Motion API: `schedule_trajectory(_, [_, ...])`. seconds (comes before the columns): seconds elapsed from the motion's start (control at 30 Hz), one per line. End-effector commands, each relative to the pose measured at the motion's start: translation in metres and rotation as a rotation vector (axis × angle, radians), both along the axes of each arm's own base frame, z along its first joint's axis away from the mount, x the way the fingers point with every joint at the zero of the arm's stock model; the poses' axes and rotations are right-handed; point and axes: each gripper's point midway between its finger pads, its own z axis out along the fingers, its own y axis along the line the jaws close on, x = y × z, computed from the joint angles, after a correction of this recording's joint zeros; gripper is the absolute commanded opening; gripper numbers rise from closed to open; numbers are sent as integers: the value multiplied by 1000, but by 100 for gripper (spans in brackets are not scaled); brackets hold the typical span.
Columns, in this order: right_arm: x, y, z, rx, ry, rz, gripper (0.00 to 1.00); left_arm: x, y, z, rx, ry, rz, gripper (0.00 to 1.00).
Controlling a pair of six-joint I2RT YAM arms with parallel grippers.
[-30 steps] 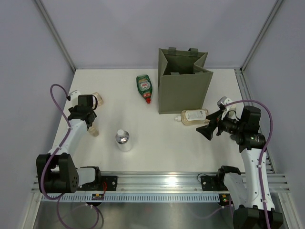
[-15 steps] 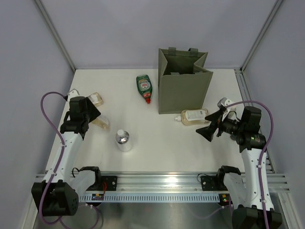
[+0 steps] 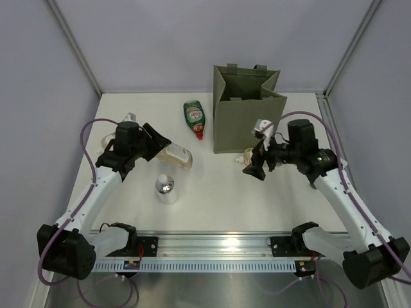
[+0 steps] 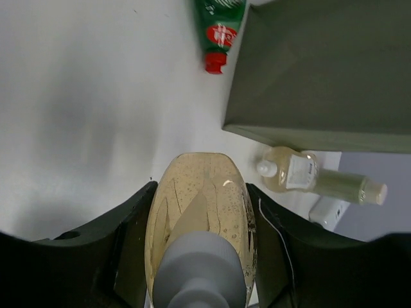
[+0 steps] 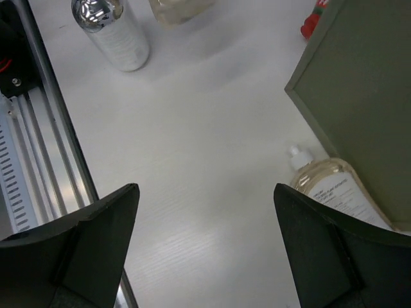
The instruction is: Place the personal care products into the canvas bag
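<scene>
My left gripper (image 3: 164,149) is shut on a flat amber bottle (image 3: 178,155), held above the table left of the canvas bag (image 3: 247,115). In the left wrist view the amber bottle (image 4: 202,199) fills the gap between both fingers of the left gripper (image 4: 200,187). A second amber bottle (image 5: 337,192) lies at the bag's front, below my right gripper (image 5: 205,187), which is open and empty. In the top view the right gripper (image 3: 253,160) hangs over that bottle. The green bottle (image 3: 194,117) lies left of the bag. The silver can (image 3: 166,188) stands near the front.
The bag (image 4: 321,70) stands open at the back centre, its near wall (image 5: 366,83) close to my right fingers. The aluminium rail (image 3: 212,247) runs along the near edge. Grey walls enclose the white table (image 3: 212,199) on three sides.
My left arm lifted the amber bottle and carried it right, toward the bag. My right arm swung left to the bottle beside the bag, and its jaws narrowed slightly.
</scene>
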Motion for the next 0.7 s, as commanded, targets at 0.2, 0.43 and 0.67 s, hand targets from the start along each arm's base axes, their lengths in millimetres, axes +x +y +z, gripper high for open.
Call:
schedule_trajectory(0.2, [47,98,44,-194,-260,-74,98,18,-69,65,-336,-22,19,0])
schedule_trajectory(0.43, [20,168,30,-162,-241,-12,100,16,-96,60,-433,86,-10,0])
schedule_trajectory(0.67, [34,180,-7,-275,-354,-118,99,5,-108,63,-517,137,-22,0])
